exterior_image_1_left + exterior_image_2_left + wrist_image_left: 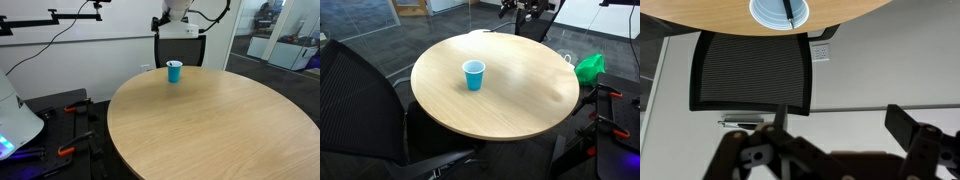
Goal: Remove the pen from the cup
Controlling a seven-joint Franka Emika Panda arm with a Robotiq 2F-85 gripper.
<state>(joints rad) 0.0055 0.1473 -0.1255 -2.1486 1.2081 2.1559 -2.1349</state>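
The teal-blue cup (174,71) stands upright on the round wooden table (220,130), near its far edge; it also shows in an exterior view (473,75). In the wrist view the cup (765,12) is at the top edge, seen from above, with the pen (788,8) showing as a thin dark stick inside it. My gripper (838,112) is open and empty, well away from the cup and off the table over the chair side. The arm (177,12) is high behind the table, and its dark gripper end (525,8) sits at the top edge. The pen is too small to see in both exterior views.
A black mesh chair (752,70) (180,50) stands at the table edge by the cup. Another black chair (360,100) is at the near side. A green object (588,67) lies beside the table. Red-handled tools (65,150) lie on a dark stand. Glass walls stand behind.
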